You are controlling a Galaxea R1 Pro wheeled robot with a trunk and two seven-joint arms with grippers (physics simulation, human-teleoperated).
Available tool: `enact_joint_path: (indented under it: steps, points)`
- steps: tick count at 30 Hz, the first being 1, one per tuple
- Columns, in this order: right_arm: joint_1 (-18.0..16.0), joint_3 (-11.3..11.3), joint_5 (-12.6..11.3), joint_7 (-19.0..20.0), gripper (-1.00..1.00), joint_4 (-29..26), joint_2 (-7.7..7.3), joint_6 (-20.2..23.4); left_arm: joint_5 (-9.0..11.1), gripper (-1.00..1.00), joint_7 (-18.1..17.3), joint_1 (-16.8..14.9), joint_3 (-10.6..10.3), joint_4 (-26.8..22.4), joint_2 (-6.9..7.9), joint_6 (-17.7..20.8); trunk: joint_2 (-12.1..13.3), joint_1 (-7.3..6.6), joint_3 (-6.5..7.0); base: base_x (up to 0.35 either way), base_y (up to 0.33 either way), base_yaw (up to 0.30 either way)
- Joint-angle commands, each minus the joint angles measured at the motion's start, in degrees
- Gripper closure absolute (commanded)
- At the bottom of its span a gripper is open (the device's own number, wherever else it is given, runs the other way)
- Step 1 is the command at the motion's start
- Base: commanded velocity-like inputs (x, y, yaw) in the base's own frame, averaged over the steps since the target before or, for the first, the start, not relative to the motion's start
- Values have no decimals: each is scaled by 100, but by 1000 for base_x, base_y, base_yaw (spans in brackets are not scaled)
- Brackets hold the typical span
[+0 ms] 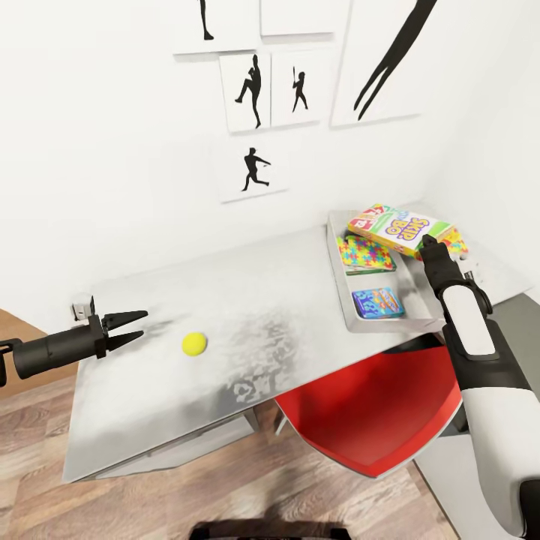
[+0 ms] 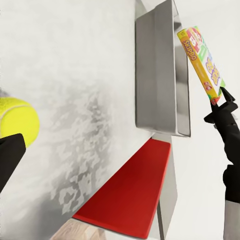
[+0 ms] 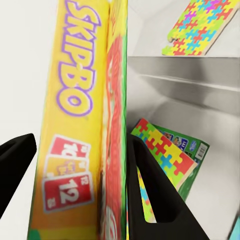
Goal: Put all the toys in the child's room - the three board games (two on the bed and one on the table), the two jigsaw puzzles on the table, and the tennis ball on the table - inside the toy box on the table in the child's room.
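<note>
The right tool (image 1: 429, 241) is clamped on the near edge of the Skip-Bo board game (image 1: 401, 229), one dark finger (image 3: 150, 195) against each face of the box, and holds it tilted over the toy box (image 1: 339, 289), its far end reaching beyond the far rim. Under the game, inside the toy box, a jigsaw puzzle (image 1: 366, 254) with a multicoloured piece pattern lies toward the far end, and a blue board game (image 1: 377, 302) lies flat toward the near end. A second puzzle (image 1: 455, 245) shows at the far right corner of the toy box, partly hidden by the held game. The toy box is a grey open tray at the right end of the tabletop (image 1: 255, 300); a red chair (image 1: 371, 420) is pushed in beneath it. Well away from the toy box, the left tool (image 1: 131, 328) hovers over the tabletop's left end with its fingers apart, pointing toward the tennis ball (image 1: 194, 343), which rests on the tabletop just beyond its tips, untouched.
</note>
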Motion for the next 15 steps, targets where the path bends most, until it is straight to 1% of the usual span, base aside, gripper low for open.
enact_joint_path:
  steps: [1,15]
  points:
    - [-4,-2,-22,-30,100,-9,-1,20,-54,-100,-55,-4,4,2,3,19,-10,3,-11,0,0,0]
    - [-4,1,-22,-35,100,-4,-1,22,-54,-100,-55,-4,-1,2,-1,19,-10,3,-28,0,0,0]
